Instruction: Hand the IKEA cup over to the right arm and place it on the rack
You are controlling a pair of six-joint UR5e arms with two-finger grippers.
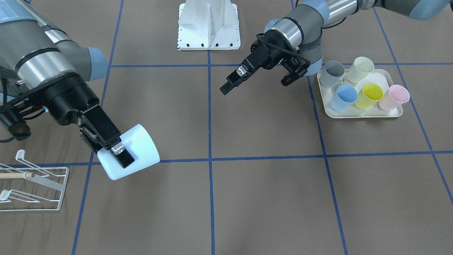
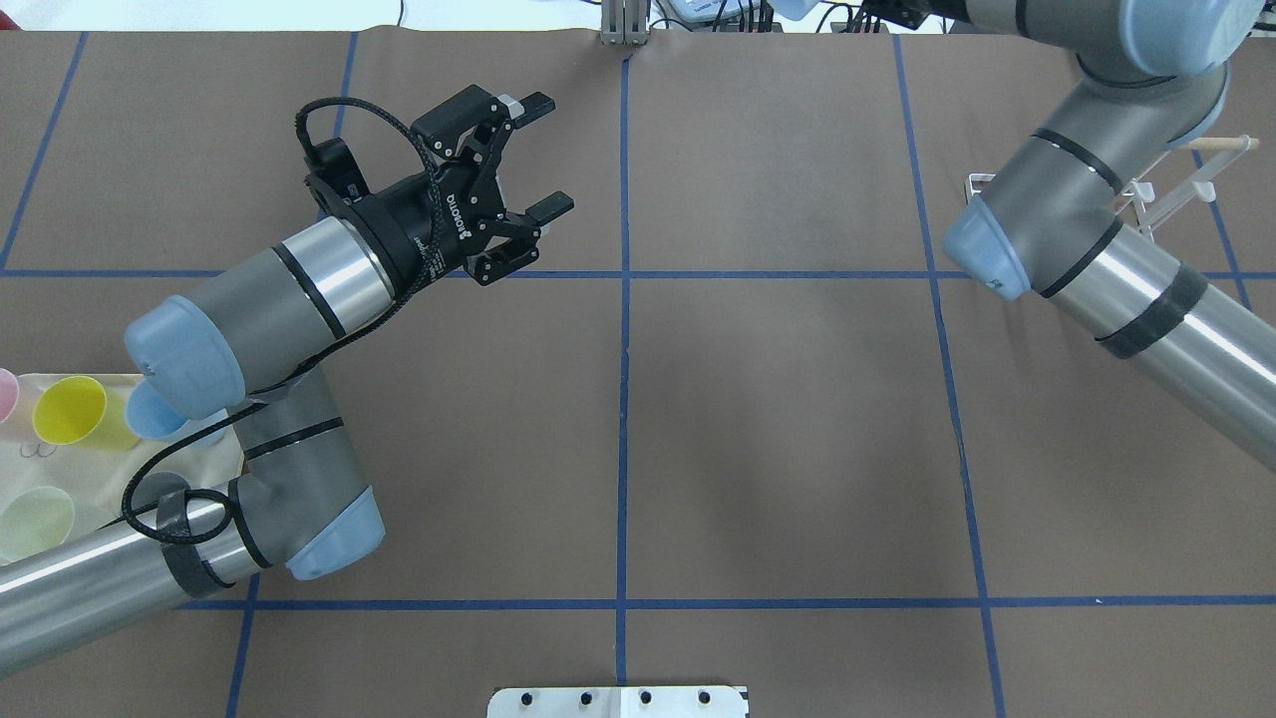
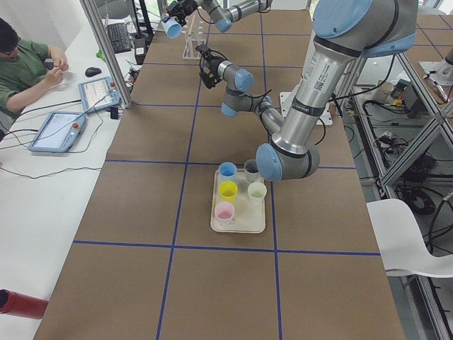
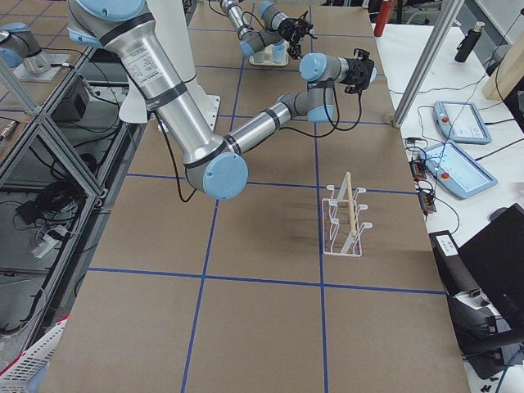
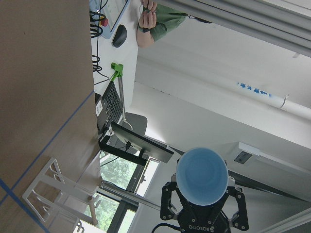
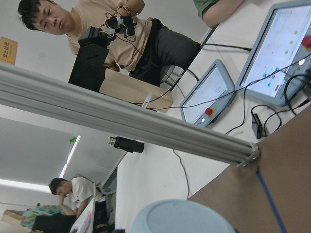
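Nearest you, at 8 o'clock on the brown table [image 1: 269, 198], the white wire rack [image 1: 35, 187] stands with a wooden rod [image 1: 16, 175] along it. Just past it, toward 9 o'clock, the right gripper [image 1: 118, 155] is clamped on the light blue cup [image 1: 141, 143]. One finger [image 1: 124, 159] lies flat along the cup's outer wall; the other is hidden from you. The cup is held on its side above the table, clear of the rack, with its wide mouth turned toward 2 o'clock.

Farther on, near 1 o'clock from the table's middle, the left gripper [image 1: 256, 85] hangs over the table with its fingers spread wide and empty. It points toward 8 o'clock, at the cup, with a stretch of bare table between the two.

At 2 o'clock, just beside that arm's wrist, sits a cream tray [image 1: 361, 114]. Its near row holds a blue cup [image 1: 345, 97], a yellow cup [image 1: 370, 95] and a pink cup [image 1: 394, 97]. Its far row holds a grey cup [image 1: 333, 72] and a pale green cup [image 1: 361, 69].

Farthest from you, at 12 o'clock, is the white mount [image 1: 208, 24] at the table's edge.
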